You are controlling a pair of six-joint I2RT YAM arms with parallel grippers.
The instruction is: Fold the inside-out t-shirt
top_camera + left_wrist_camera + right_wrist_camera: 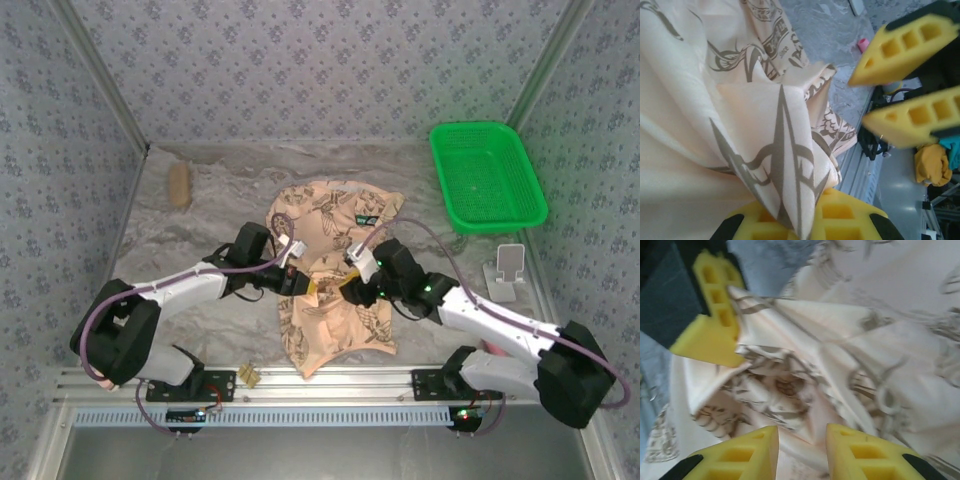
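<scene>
Pinching the t-shirt [765,140], left claw [805,217] clamps cloth; its camera shows right claw [862,100] parted.

My left arm [180,290] reaches from the near edge of the table [200,240] toward its middle. My left gripper [303,283] is clamped on a fold of the t-shirt [330,215]. My right arm [490,320] mirrors it. My right gripper [348,290] faces the left one closely, its fingers parted.

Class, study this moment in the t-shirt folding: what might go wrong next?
The left gripper pinches only a narrow peak of the t-shirt; a pull might slip it free. The right gripper, open, hangs very near the left one; they might collide.
</scene>
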